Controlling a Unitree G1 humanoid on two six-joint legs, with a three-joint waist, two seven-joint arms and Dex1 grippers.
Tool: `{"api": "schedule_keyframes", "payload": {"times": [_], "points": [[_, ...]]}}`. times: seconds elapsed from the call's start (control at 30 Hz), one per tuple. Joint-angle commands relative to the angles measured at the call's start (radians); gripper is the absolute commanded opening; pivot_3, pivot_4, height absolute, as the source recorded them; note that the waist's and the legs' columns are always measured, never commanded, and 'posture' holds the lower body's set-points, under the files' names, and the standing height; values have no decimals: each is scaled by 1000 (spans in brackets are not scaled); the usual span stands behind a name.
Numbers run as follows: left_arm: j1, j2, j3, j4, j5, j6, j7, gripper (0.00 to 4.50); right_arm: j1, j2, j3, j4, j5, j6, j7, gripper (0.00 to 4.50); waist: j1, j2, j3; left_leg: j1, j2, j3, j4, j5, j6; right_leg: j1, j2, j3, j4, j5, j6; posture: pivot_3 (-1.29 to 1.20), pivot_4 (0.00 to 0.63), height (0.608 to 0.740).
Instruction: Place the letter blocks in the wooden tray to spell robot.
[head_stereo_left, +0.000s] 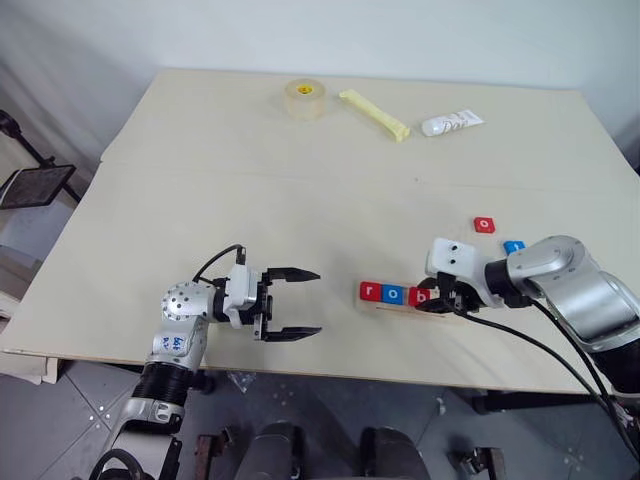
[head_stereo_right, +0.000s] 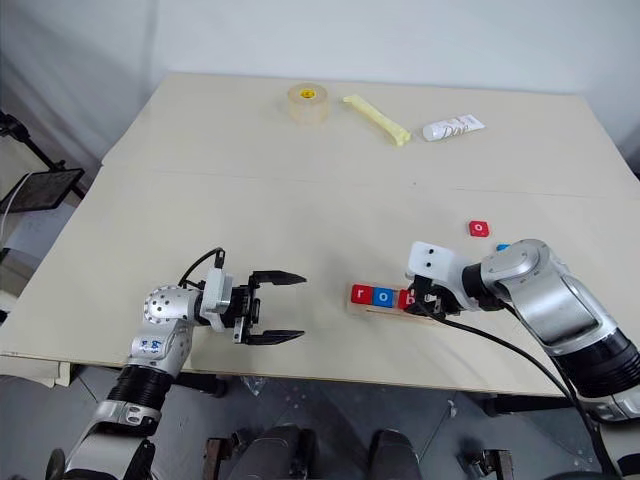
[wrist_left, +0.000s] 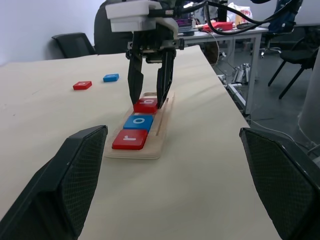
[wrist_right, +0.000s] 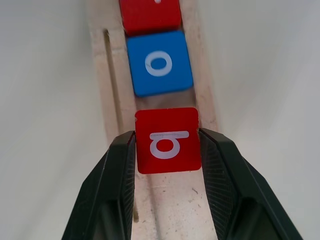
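The wooden tray (wrist_left: 163, 123) lies near the table's front edge, right of centre. In it sit a red r block (head_stereo_left: 370, 292) and then a blue o block (head_stereo_left: 393, 295). My right gripper (head_stereo_left: 432, 298) is shut on a red b block (wrist_right: 167, 141), which it holds down at the tray right after the blue o, one finger on each side. I cannot tell whether the b rests on the wood. A loose red o block (head_stereo_left: 484, 224) and a blue block (head_stereo_left: 513, 246) lie on the table behind my right arm. My left gripper (head_stereo_left: 318, 302) stands open and empty, left of the tray, pointing at it.
At the table's far side stand a roll of tape (head_stereo_left: 304, 99), a yellow stick (head_stereo_left: 373, 114) and a white tube (head_stereo_left: 451, 123). The table's front edge (head_stereo_left: 330, 377) runs just below both grippers. A black stand (head_stereo_left: 35, 185) is off the table's left side.
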Motion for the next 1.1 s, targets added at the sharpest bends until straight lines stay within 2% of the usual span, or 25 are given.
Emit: {"api": "schedule_keyframes", "payload": {"times": [0.03,0.23,0.53,0.67,0.83,0.9,1.0,1.1], "points": [[9,-2,-1,-45,-5,-12,9,4500,-26,8,-9,7,-14,-20,11,1463,1,0,0,0,0,0,0,0,0,0,0,0,0,0,0,0,150,740],[18,-3,-3,-57,-5,-9,21,4500,-39,29,5,11,-18,-17,16,1463,0,0,0,0,0,0,0,0,0,0,0,0,0,0,0,0,150,740],[14,-3,-1,-48,-2,-9,26,4500,-43,29,-13,-22,-13,9,27,4479,1,0,0,0,0,0,0,0,0,0,0,0,0,0,0,0,150,740],[3,-6,-1,-36,0,-10,26,4500,-28,13,-80,-68,25,50,15,4479,0,0,0,0,0,0,0,0,0,0,0,0,0,0,0,0,150,740],[-5,-9,0,-25,2,-11,24,4500,79,-16,-231,-158,121,98,2,4479,6,0,0,0,-1,-2,0,0,0,1,0,-1,0,0,0,0,150,740],[-7,-10,0,-22,2,-12,23,4500,141,-18,-315,-177,153,88,-13,4479,6,0,0,0,-1,-1,0,0,0,1,0,-1,0,0,0,0,150,740],[-14,-12,4,5,6,-15,23,4500,302,5,-557,-148,160,47,-102,4479,10,-1,0,0,-1,-1,0,0,0,1,0,-1,0,0,0,0,150,740],[-18,-14,8,29,8,-23,21,4500,413,30,-722,-117,178,13,-151,4479,7,-1,0,0,-1,0,0,0,1,1,-1,-1,0,0,0,0,150,740]]}}
